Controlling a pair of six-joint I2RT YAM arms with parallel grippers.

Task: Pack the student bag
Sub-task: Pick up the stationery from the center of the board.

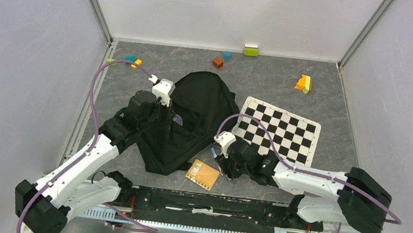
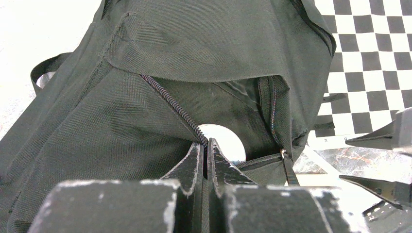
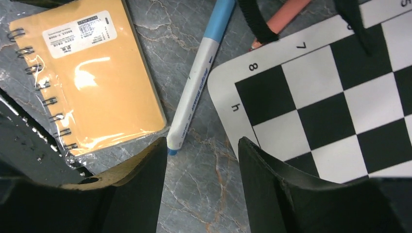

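The student bag (image 1: 195, 112) is a black backpack lying in the middle of the table; it fills the left wrist view (image 2: 145, 87). My left gripper (image 2: 207, 143) is shut on the zipper edge of the bag's opening, where a white round thing (image 2: 231, 141) shows; the top view shows this gripper (image 1: 169, 117) at the bag's left side. My right gripper (image 3: 201, 150) is open and empty, low over bare table between an orange spiral notebook (image 3: 92, 73) and the checkered board (image 3: 330, 97). A blue-and-white pen (image 3: 197, 92) lies just beyond its fingertips. In the top view this gripper (image 1: 218, 156) is right of the bag.
A pink pen (image 3: 284, 14) and a black strap (image 3: 255, 22) lie by the board's corner. The notebook (image 1: 203, 174) lies near the front edge and the board (image 1: 279, 131) to the right. Small coloured blocks (image 1: 251, 50) stand along the back wall, with another (image 1: 303, 84) at the back right.
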